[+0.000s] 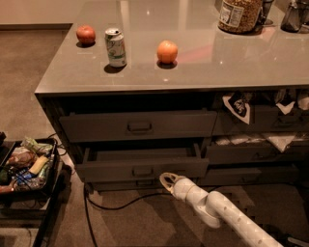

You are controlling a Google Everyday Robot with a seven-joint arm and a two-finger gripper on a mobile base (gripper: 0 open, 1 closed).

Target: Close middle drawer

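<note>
The middle drawer (140, 169) is a wide dark grey drawer pulled partly out of the cabinet, with a small centred handle (143, 171) on its flat front. Its open box shows behind the front. My gripper (167, 181) is on the end of the white arm, low in front of the cabinet. It sits just below and right of the handle, close to the lower edge of the drawer front. The top drawer (139, 126) above is nearly shut. A slim bottom drawer (145, 184) shows under the open one.
On the countertop (203, 58) stand an apple (85, 34), a soda can (116, 47), an orange (167, 51) and a jar (240, 14). A black tray of snacks (26, 166) stands on the floor at left. A cable (116, 205) runs across the carpet. Right-hand drawers hold bags.
</note>
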